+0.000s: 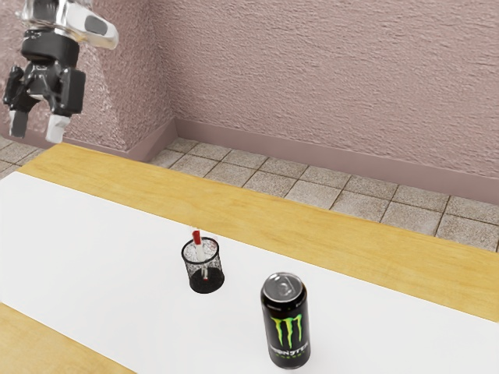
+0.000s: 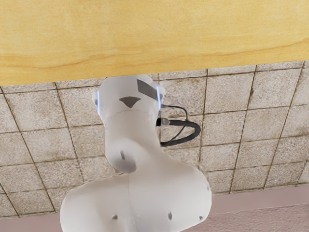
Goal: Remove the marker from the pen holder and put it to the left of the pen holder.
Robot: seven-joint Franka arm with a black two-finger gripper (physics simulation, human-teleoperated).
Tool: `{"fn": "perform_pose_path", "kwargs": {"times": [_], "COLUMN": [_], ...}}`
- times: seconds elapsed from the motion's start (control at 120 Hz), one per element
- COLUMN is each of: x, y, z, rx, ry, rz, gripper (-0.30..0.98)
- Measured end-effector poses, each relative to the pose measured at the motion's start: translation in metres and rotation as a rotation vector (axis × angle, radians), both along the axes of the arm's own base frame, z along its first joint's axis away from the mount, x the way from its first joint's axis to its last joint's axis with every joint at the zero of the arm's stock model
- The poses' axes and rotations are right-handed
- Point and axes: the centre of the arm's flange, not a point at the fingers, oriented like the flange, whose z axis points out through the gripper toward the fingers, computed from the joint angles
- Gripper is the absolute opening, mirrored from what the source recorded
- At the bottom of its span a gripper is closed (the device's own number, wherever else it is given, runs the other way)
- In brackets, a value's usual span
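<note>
The gripper is hanging high and empty, its fingers standing wide apart, presumably leaving room for straddling the marker. Below and well apart from the gripper, the marker is leaning inside the black mesh pen holder, whose wall is likely propping it, its red end poking out graspably. Farther from the gripper, a Monster energy drink can is standing upright.
</note>
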Motion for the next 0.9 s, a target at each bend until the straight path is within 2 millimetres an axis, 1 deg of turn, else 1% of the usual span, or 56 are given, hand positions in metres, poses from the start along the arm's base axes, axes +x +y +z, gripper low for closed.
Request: {"fn": "perform_pose_path", "kwargs": {"times": [0.025, 0.058, 0.1, 0.158, 0.183, 0.2, 0.258, 0.3, 0.342, 0.375, 0.4, 0.458, 0.525, 0.583, 0.683, 0.767, 0.833, 0.9], "x": [0.015, 0.032, 0.048, 0.062, 0.066, 0.068, 0.041, 0.039, 0.038, 0.041, 0.046, 0.066, 0.086, 0.094, 0.093, 0.099, 0.102, 0.099], "y": [0.0, -0.001, 0.0, 0.002, 0.004, 0.006, 0.01, 0.003, 0.002, -0.006, -0.02, -0.046, -0.069, -0.082, -0.092, -0.103, -0.112, -0.115], "z": [-0.02, -0.036, -0.048, -0.057, -0.067, -0.076, -0.109, -0.133, -0.177, -0.205, -0.217, -0.245, -0.259, -0.265, -0.279, -0.289, -0.3, -0.312], "rx": [-0.006, -0.012, -0.016, -0.002, 0.016, 0.026, 0.08, 0.085, 0.065, 0.047, 0.035, 0.017, 0.0, -0.014, -0.028, -0.04, -0.053, -0.057], "ry": [-0.033, -0.092, -0.165, -0.242, -0.265, -0.275, -0.341, -0.39, -0.413, -0.448, -0.487, -0.577, -0.683, -0.756, -0.821, -0.866, -0.883, -0.883], "rz": [0.005, 0.011, 0.019, 0.03, 0.035, 0.039, 0.066, 0.055, 0.05, 0.03, 0.003, -0.044, -0.079, -0.097, -0.106, -0.117, -0.12, -0.12], "gripper": [0.69, 0.69, 0.69, 0.69, 0.69, 0.69, 0.69, 0.69, 0.69, 0.69, 0.69, 0.69, 0.69, 0.69, 0.69, 0.69, 0.68, 0.68]}}
